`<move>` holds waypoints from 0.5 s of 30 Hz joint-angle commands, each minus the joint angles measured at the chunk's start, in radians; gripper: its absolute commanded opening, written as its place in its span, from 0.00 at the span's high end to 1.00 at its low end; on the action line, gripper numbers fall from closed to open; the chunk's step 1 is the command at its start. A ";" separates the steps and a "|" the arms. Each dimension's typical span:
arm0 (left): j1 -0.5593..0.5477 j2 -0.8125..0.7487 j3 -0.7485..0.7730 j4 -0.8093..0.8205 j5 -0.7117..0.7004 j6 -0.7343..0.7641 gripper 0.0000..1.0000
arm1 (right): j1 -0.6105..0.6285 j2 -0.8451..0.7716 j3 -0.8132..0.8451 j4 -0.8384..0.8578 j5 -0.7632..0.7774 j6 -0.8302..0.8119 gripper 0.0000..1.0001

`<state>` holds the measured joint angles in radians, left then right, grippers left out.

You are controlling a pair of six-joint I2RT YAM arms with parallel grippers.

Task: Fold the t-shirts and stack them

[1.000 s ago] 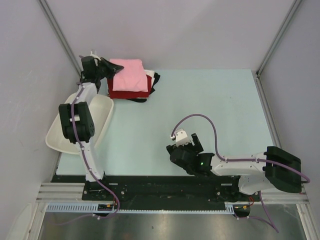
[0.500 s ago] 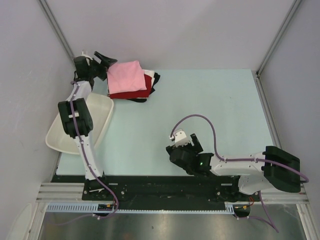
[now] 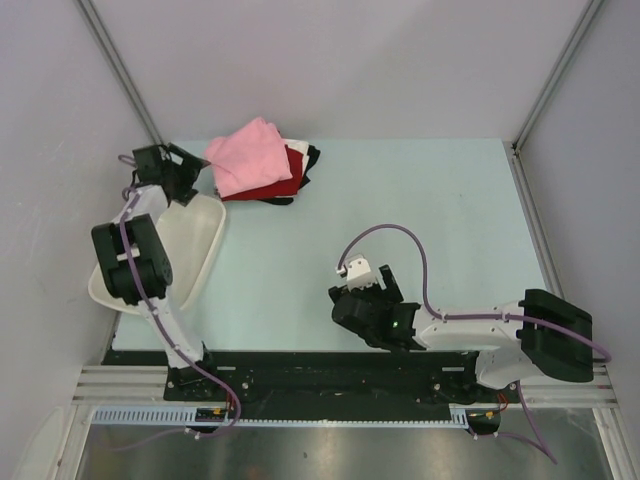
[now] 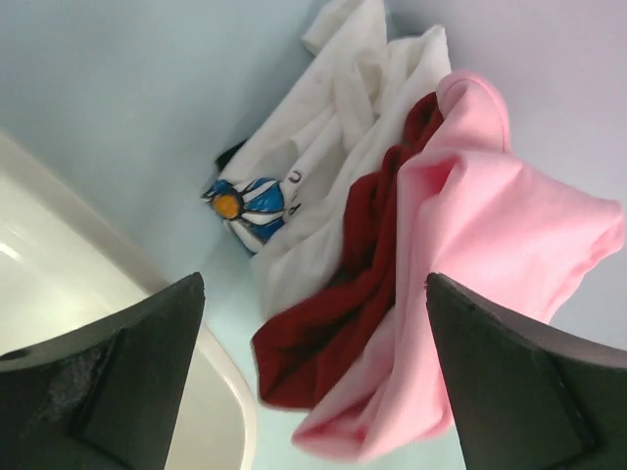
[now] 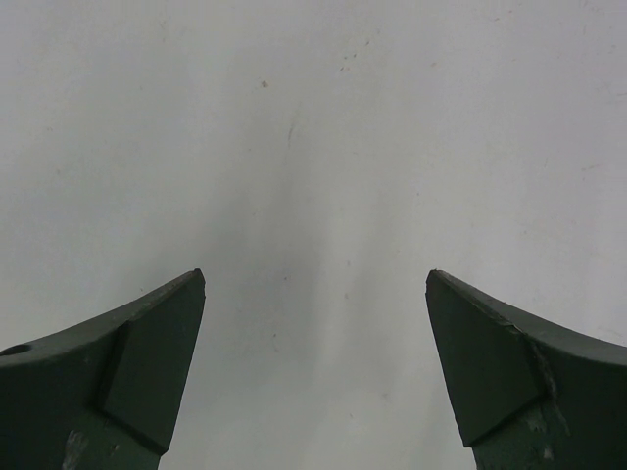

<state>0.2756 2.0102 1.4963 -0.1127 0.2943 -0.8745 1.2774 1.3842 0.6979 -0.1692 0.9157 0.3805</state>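
A pile of t-shirts lies at the table's far left. The light pink t-shirt (image 3: 250, 155) is on top, rumpled and skewed, over the dark red one (image 3: 265, 188), the white one (image 3: 298, 160) and a black edge (image 3: 313, 154). My left gripper (image 3: 190, 172) stands open just left of the pile, touching nothing. In the left wrist view the pink shirt (image 4: 490, 245), the dark red shirt (image 4: 328, 328) and the white shirt (image 4: 333, 137) with a blue print lie beyond the open left gripper (image 4: 313, 294). My right gripper (image 3: 372, 290) is open over bare table (image 5: 313, 147), holding nothing (image 5: 314, 279).
A white plastic tub (image 3: 200, 250) sits at the left edge, under the left arm, its rim (image 4: 230, 392) close to the shirt pile. Grey walls close in the table's left, back and right sides.
My left gripper has opened, let go of the pink shirt and drawn back to the left. The pink shirt has settled skewed on the pile. The right arm has barely moved.
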 commanded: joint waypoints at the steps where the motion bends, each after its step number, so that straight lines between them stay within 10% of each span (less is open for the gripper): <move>1: 0.008 -0.223 -0.299 -0.019 -0.181 -0.061 0.00 | -0.019 -0.007 0.071 -0.075 0.098 0.138 0.00; 15: -0.022 -0.921 -0.801 0.022 -0.219 -0.035 0.00 | -0.223 0.058 0.253 -0.217 -0.135 0.227 0.00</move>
<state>0.2771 1.2491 0.7456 -0.0906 0.0521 -0.9363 1.0908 1.4273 0.8688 -0.3454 0.8215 0.5594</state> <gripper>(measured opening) 0.996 0.994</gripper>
